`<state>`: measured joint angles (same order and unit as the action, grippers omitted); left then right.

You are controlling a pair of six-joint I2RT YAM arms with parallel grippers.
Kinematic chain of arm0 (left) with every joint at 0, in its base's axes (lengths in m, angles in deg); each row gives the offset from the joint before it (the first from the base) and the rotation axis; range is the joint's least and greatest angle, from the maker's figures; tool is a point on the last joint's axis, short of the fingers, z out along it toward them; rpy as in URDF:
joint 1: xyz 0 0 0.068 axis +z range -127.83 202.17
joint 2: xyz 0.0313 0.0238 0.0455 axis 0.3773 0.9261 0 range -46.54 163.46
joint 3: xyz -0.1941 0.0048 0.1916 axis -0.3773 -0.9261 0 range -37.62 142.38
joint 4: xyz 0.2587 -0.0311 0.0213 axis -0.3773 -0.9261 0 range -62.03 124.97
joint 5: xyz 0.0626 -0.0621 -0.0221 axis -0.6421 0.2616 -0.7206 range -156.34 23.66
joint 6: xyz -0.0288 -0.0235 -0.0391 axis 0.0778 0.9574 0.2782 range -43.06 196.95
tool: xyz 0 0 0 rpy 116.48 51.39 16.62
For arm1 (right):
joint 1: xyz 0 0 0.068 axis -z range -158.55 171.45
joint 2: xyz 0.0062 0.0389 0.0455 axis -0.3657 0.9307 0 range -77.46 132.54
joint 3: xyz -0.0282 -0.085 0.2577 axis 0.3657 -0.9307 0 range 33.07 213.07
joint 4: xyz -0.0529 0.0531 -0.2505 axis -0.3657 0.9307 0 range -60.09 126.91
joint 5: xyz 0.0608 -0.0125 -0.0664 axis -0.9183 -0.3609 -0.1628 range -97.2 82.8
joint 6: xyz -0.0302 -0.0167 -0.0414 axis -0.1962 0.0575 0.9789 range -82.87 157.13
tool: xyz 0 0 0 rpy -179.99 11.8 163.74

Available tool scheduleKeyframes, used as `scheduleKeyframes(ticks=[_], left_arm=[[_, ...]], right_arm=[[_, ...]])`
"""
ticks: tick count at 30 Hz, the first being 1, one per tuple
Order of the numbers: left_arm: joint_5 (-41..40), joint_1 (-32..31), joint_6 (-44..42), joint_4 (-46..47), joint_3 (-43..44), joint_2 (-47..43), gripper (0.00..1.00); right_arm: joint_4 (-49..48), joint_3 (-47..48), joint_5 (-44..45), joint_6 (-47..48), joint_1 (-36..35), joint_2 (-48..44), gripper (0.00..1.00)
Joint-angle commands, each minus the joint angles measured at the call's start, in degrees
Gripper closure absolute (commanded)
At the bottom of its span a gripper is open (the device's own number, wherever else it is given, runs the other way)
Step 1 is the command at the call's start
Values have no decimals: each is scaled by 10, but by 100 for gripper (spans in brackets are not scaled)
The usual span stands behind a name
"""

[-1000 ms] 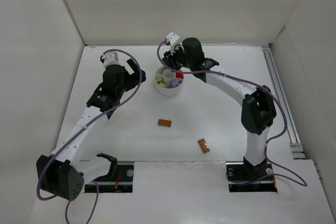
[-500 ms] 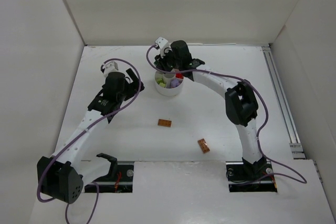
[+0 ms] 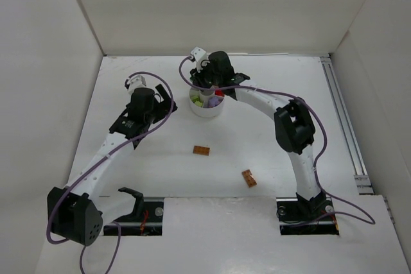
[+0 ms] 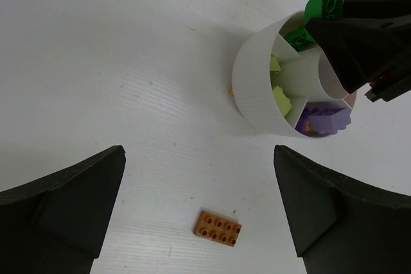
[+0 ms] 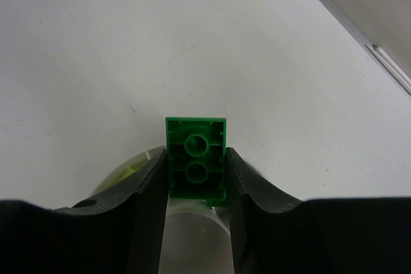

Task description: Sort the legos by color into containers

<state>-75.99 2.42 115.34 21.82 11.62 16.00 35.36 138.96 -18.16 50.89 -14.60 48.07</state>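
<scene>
My right gripper [image 5: 196,168] is shut on a green lego [image 5: 196,158], hollow underside to the camera, held just above the far side of the white round dish [image 3: 207,108]; the lego also shows in the left wrist view [image 4: 324,6]. The dish [image 4: 253,88] holds pale yellow-green legos [image 4: 282,99], a light purple lego [image 4: 327,119] and a red one [image 3: 219,93] in separate wedges. My left gripper [image 4: 199,213] is open and empty, left of the dish. An orange-brown lego [image 4: 218,228] lies on the table between its fingers; it also shows from above [image 3: 201,150]. A second orange-brown lego [image 3: 248,178] lies nearer.
White walls enclose the table on the left, back and right. A metal rail [image 3: 347,126] runs along the right edge. The right arm's forearm [image 3: 266,101] reaches over the table right of the dish.
My right gripper has come down over the dish's far rim, carrying the green lego. My left gripper has drifted slightly nearer.
</scene>
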Motion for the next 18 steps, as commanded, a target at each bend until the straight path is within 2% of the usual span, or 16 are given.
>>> scheduleKeyframes(ticks=[1,2,7,12,18], left_arm=[[-9,4,-4,8,5,3,0],[-9,4,-4,13,5,3,0],[-4,4,-4,13,10,14,0],[9,4,-10,18,16,25,0],[20,4,-15,18,26,30,0]], right_arm=[[-33,-9,7,2,-3,-9,61],[-33,-15,7,7,-3,-15,57],[-33,-20,7,13,-3,-26,54],[-33,-26,7,13,-3,-32,41],[-33,-26,12,13,-3,-53,40]])
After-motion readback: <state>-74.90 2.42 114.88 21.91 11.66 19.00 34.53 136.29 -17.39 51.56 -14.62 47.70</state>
